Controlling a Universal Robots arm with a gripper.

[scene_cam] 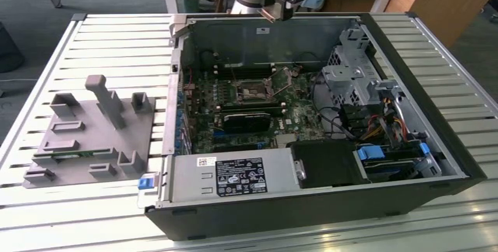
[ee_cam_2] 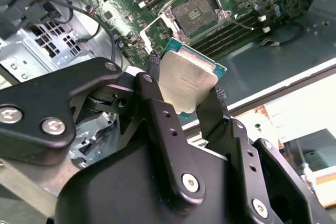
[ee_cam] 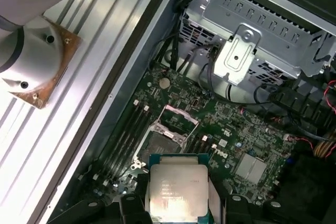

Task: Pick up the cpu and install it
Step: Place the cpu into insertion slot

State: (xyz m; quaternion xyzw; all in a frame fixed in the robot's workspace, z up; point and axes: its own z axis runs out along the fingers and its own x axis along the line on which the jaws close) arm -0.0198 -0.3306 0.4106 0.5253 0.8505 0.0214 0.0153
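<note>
Holding the cpu (ee_cam_2: 188, 83) pinched by its edges in my hand (scene_cam: 278, 10), high over the open case (scene_cam: 233, 33); I judge it must stay level and square to the socket (ee_cam: 161, 139).

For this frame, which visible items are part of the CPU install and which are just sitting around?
In the job: cpu, clamped in the gripper; open socket on the motherboard.
Lying about: grey fixture tray, power supply, drive cage.
</note>
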